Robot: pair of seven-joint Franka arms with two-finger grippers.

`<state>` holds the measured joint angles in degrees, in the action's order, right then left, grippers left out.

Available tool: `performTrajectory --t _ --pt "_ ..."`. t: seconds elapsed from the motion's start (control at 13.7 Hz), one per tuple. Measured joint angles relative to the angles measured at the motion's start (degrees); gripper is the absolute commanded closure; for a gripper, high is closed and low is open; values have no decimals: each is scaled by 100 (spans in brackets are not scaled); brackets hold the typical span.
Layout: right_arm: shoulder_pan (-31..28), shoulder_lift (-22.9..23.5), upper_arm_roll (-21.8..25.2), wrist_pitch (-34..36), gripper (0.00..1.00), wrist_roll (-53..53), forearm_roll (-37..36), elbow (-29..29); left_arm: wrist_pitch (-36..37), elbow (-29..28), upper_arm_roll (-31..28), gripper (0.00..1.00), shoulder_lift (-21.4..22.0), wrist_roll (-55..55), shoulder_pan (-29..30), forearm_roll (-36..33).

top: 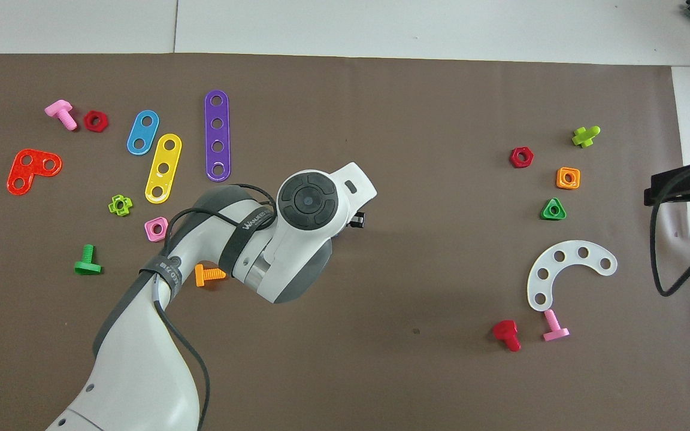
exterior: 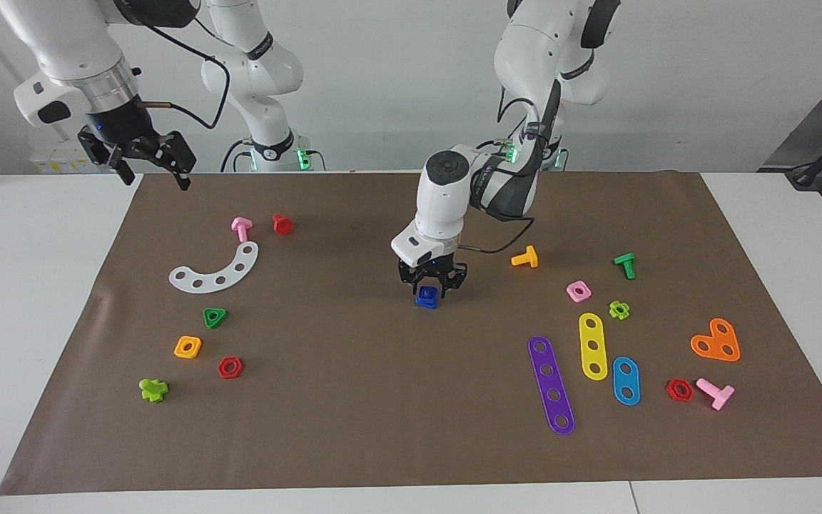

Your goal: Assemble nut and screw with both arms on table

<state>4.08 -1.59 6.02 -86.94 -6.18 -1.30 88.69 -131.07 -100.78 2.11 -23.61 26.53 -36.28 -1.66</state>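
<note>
my left gripper sat low around the blue nut mid-mat, grip unclear, overhead my own wrist hid it, right gripper spread, waiting

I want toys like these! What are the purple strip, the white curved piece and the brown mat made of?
Purple strip: probably hard plastic, smooth, one bright even colour, neat round holes.
White curved piece: likely plastic too, flat and thin, paler and solid white.
Brown mat: looks like paper, matte, with a faint crease near one edge.
</note>
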Motion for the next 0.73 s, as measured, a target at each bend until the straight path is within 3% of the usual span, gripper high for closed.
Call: performTrajectory --t 0.44,0.73 --pt "-70 -3 3 4 0 0 0 25 8 17 -148 0 187 3 109 -2" --pt "-123 -6 -3 4 0 4 4 35 217 -389 -175 0 1016 -415 823 -23"
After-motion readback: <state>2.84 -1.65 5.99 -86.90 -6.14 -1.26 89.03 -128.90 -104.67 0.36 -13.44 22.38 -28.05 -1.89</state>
